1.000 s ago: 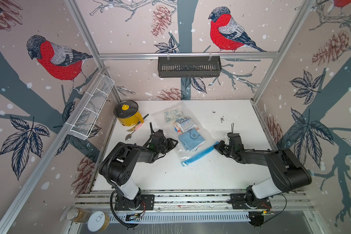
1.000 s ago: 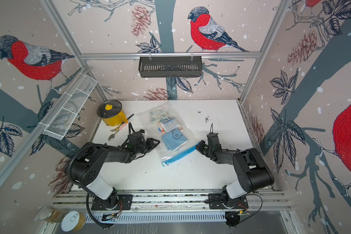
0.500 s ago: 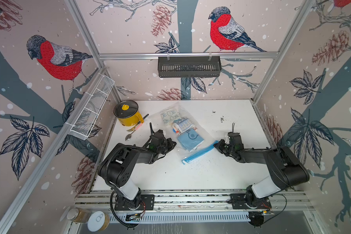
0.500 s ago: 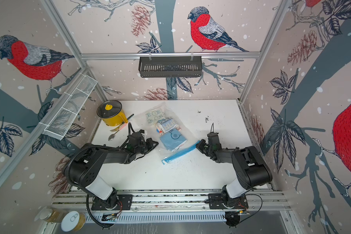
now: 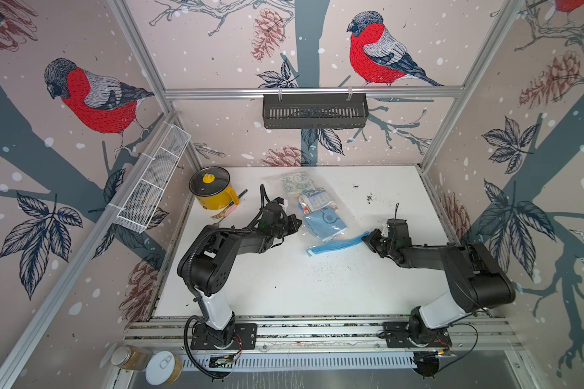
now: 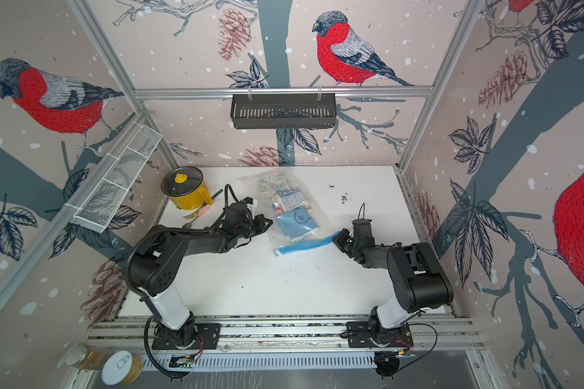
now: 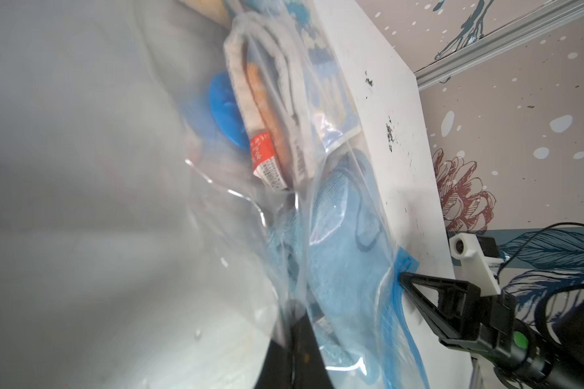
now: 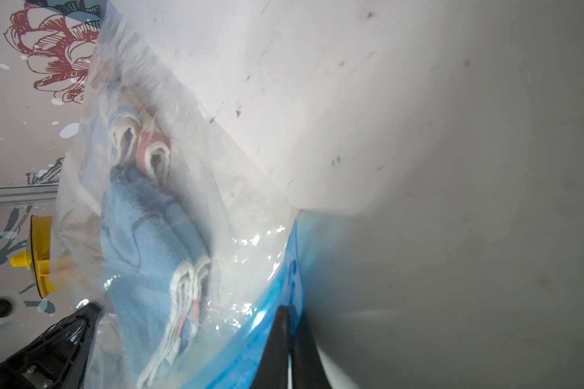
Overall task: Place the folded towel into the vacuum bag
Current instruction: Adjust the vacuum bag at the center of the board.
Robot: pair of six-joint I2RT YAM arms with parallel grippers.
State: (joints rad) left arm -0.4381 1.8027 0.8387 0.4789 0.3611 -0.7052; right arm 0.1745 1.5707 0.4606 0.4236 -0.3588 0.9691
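While my right gripper (image 5: 365, 238) clamps the bag (image 5: 305, 235) by its zip strip (image 5: 338, 243), blue towel (image 5: 324, 224) inside bag, left gripper (image 5: 296, 223) at bag's opposite edge, its grip I cannot tell.

Print on the red tag (image 7: 263, 158) is unreadable.

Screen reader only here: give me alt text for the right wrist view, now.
The right hand is shut on the blue zip strip of the clear vacuum bag, seen from close up. A folded blue towel lies inside the bag; the left hand is at its opposite edge, with a yellow pot behind.
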